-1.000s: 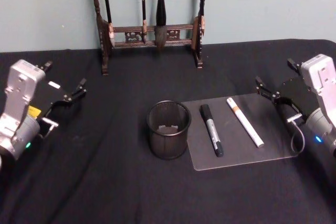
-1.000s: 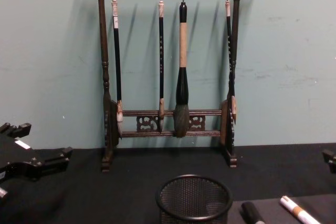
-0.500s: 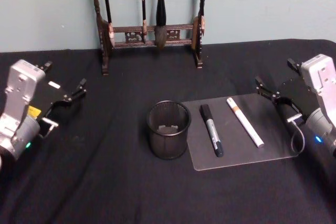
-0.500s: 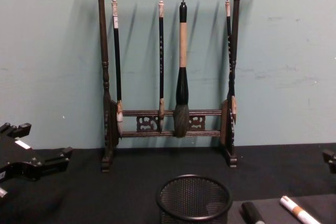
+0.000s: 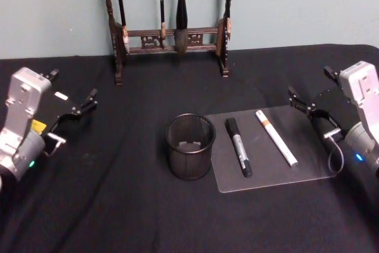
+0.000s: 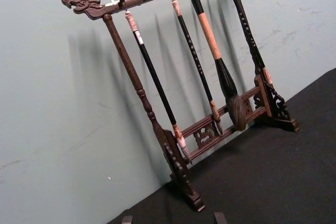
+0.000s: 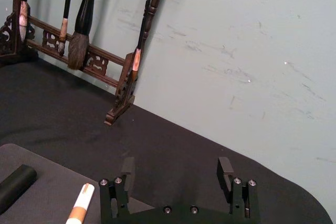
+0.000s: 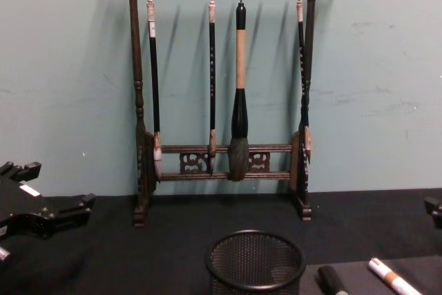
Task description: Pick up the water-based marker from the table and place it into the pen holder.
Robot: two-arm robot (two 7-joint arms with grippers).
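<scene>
A: Where are your two hands right now?

B: Your left hand is at the left side of the worktop. Its fingers are spread wide and there is nothing between them. Your right hand is at the right side, near the far right corner of the clear mat. Its fingers are wide apart too, and they hold nothing.

A: And where is the marker you want?

B: Two markers lie flat on the clear mat. They are side by side with a gap between them. The black marker has a grey label and lies on the left part of the mat, closer to the pen holder. The white marker has an orange band near its far end and lies closer to your right hand. I cannot tell which of the two is the water-based one. Neither of your hands touches a marker.

A: Where is the pen holder?

B: It stands upright on the black worktop, near the middle, just beside the left edge of the mat. It is a round black cup made of wire mesh. I cannot tell if it touches the mat. It is well apart from both of your hands.

A: What is at the back?

B: A tall dark brush rack stands at the far edge of the worktop, against the green wall. Four brushes hang from its top bar. The one with the big bushy tip hangs near the middle.
</scene>
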